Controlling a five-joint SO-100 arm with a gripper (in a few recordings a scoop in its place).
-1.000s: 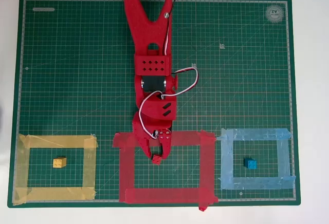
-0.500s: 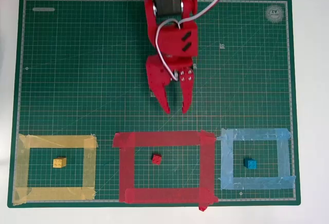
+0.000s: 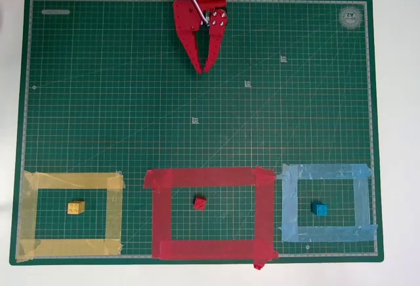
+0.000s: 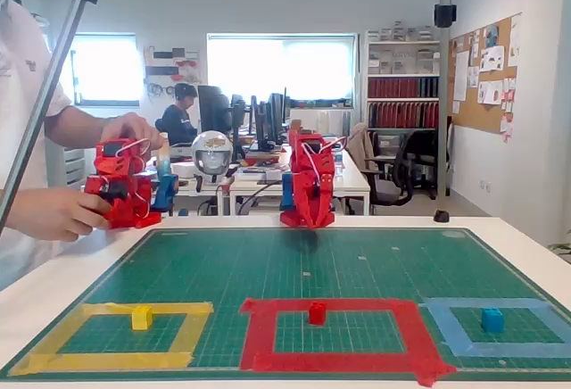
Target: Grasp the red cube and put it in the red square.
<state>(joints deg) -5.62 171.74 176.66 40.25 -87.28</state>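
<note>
Red cube (image 3: 199, 202) askew inside red square (image 3: 210, 177)

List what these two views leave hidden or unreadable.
- Arm above the gripper: cut off by the overhead view's top edge.
- Mat print: too small to read.
- Red cube faces: too small for detail.

The overhead view looks straight down on the whole green cutting mat (image 3: 98, 102), with the arm's base at the top edge. The fixed view stands low at the table's (image 4: 526, 237) opposite side, facing the arm. Both views share the mat.
</note>
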